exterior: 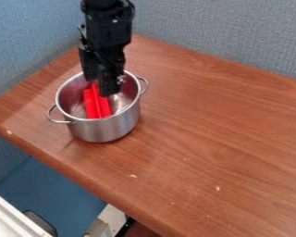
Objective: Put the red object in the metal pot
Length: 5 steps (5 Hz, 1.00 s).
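Dark hand [104,86] apparently touching red block [97,104] in pot [104,130]

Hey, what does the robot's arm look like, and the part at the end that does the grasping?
The visible part of the arm is black and chunky, with small pale marks. The pincer is black too, with blocky fingers. No cables can be made out.

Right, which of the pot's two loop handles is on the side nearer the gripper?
The loop handle on the picture's right; the other sits lower left, farther from the gripper.
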{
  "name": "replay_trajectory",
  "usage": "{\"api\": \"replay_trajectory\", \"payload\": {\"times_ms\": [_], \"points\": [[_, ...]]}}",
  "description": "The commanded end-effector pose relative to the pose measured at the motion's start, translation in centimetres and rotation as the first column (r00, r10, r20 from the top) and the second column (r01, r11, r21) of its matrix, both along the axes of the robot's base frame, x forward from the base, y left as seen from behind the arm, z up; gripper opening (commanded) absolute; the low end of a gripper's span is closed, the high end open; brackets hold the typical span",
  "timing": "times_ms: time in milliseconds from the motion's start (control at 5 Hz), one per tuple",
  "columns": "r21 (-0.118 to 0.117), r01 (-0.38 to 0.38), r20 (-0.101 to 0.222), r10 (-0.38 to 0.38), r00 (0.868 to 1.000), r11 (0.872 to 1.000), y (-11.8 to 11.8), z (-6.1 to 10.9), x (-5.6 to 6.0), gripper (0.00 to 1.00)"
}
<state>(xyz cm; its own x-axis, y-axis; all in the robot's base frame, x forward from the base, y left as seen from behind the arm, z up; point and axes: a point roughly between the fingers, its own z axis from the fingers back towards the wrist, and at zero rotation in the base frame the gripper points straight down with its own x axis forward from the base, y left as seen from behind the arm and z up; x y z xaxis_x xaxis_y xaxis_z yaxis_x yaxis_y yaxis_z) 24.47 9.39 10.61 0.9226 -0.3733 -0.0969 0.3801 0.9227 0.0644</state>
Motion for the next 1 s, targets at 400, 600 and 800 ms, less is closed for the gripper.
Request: {"api": "replay_trajectory", "payload": {"times_ms": [400, 600, 800], "points": [[-0.012, 0.085, 0.083, -0.084, 0.993, 0.996, 0.8, 3.3, -0.4, 0.00], [-0.008, 0.107, 0.111, -0.106, 0.988, 0.994, 0.4, 4.4, 0.5, 0.00], [0.047, 0.125, 0.156, -0.130, 0.979, 0.991, -0.1, 6.8, 1.7, 0.00]]}}
